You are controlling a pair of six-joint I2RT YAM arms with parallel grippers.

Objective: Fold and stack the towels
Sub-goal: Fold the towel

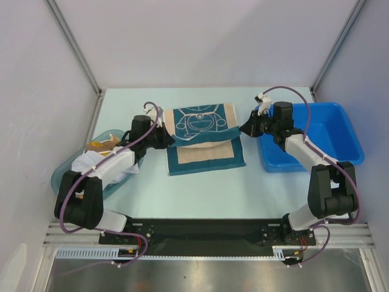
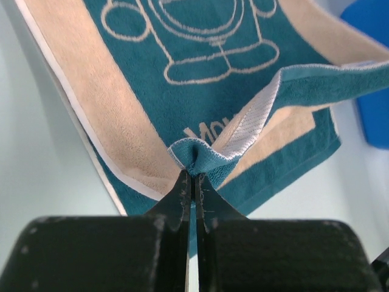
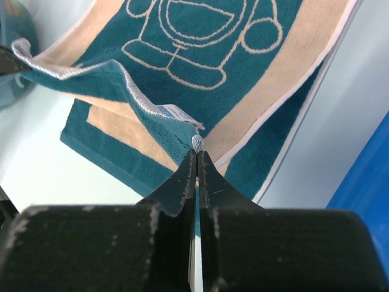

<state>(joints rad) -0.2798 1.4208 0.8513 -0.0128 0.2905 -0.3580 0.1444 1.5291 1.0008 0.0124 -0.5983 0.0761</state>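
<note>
Left gripper (image 2: 193,175): translucent tub (image 1: 59,175) of heaped towels (image 1: 88,161) on its outer side; jaws pinched tight on one corner of the teal towel (image 1: 203,125). That towel's held edge is stretched between both grippers, and the rest lies on the counter (image 1: 200,194). Right gripper (image 3: 196,157): clamped on the opposite, labelled corner; blue bin (image 1: 340,131) just beside its outer side.

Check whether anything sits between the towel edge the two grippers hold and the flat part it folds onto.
Nothing visible does. The left gripper and right gripper each pinch a corner of the teal towel; the flat part below is bare. The tub at left and blue bin at right sit off to its sides.
</note>
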